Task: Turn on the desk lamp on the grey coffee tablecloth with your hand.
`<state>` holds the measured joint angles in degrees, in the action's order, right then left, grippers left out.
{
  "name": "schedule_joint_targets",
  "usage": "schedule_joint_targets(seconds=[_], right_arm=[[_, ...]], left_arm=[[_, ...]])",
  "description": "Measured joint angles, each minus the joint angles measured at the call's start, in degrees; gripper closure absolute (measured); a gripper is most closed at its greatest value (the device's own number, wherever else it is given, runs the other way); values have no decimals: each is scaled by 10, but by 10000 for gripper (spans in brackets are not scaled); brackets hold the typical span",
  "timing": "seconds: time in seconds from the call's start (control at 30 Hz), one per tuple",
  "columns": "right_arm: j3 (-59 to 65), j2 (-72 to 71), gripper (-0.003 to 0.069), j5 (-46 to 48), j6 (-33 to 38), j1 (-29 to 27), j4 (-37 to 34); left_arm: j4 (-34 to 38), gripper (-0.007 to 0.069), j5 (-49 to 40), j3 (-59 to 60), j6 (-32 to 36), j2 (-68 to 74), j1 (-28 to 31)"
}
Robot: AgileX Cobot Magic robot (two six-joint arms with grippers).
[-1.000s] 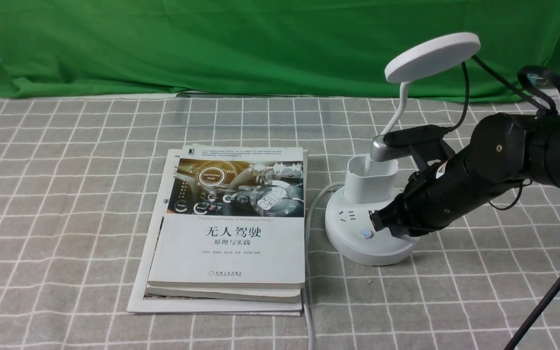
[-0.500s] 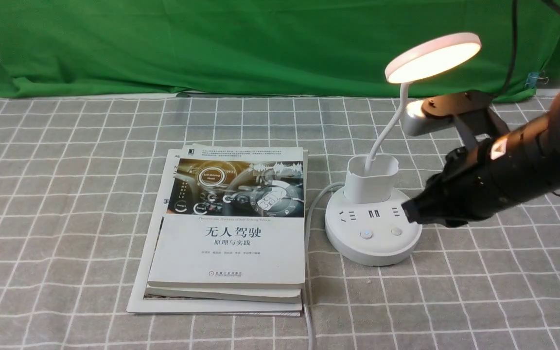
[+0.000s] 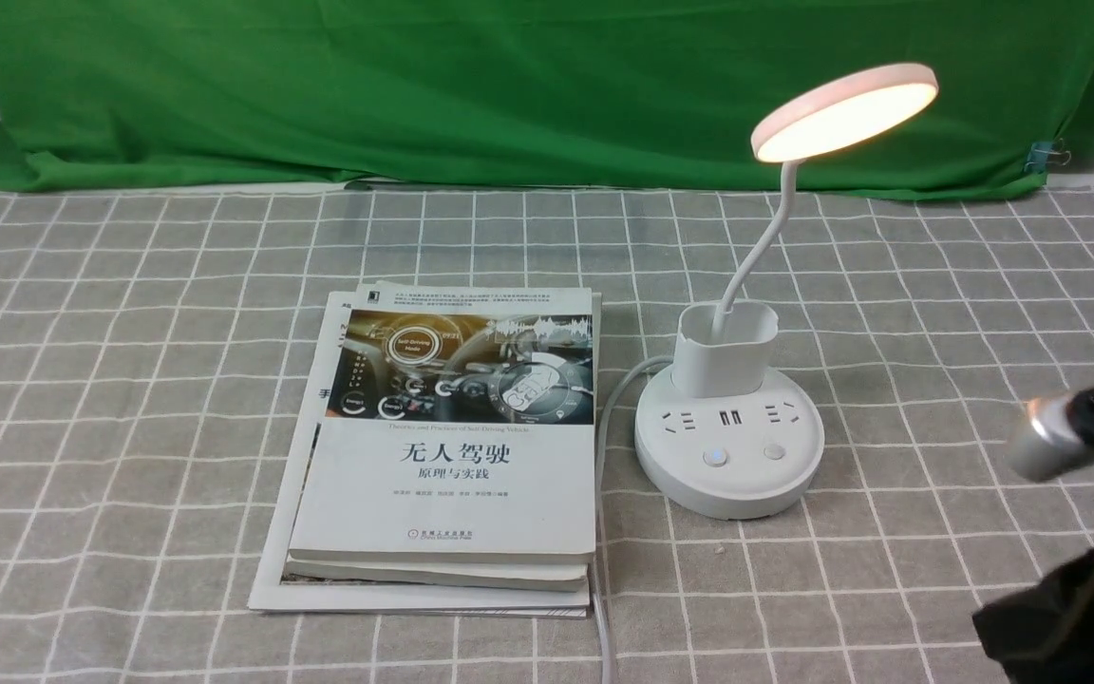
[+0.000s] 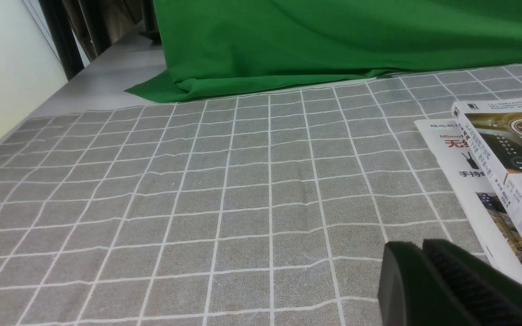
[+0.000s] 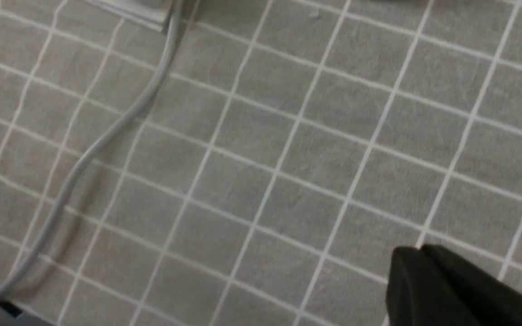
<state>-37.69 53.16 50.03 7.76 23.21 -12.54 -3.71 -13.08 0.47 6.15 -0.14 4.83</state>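
Observation:
The white desk lamp stands on the grey coffee tablecloth right of centre. Its disc head glows warm white. Two round buttons show on the front of its base. My right hand is low at the front right corner, well clear of the lamp, with its silver cylinder above it. In the right wrist view the right gripper is shut and empty above bare cloth. The left gripper is shut and empty above the cloth, beside the books; it is out of the front view.
A stack of books lies left of the lamp, also in the left wrist view. The lamp's grey cable runs along the books to the front edge, also in the right wrist view. A green backdrop cloth hangs behind.
The right hand was on the lamp's base a second ago with the lamp dark. The lamp lit up, and the hand pulled back to the front right corner.

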Motion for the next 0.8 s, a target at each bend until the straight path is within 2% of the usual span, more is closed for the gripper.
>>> schedule_joint_targets(seconds=[0.27,0.43,0.53,0.6,0.63,0.7,0.8], right_arm=[[1,-95,606,18,-7,0,-7],[4,-135,633,-8,-10,0,-2],[26,-167,634,-71,-7,-8,13],[74,-214,634,-160,17,-43,24],[74,-214,634,-168,20,-46,24],[148,-277,634,-266,51,-94,28],[227,-348,632,-342,72,-132,29]], left_arm=[[0,606,0,0,0,0,0],[0,606,0,0,0,0,0],[0,606,0,0,0,0,0],[0,606,0,0,0,0,0],[0,606,0,0,0,0,0],[0,606,0,0,0,0,0],[0,606,0,0,0,0,0]])
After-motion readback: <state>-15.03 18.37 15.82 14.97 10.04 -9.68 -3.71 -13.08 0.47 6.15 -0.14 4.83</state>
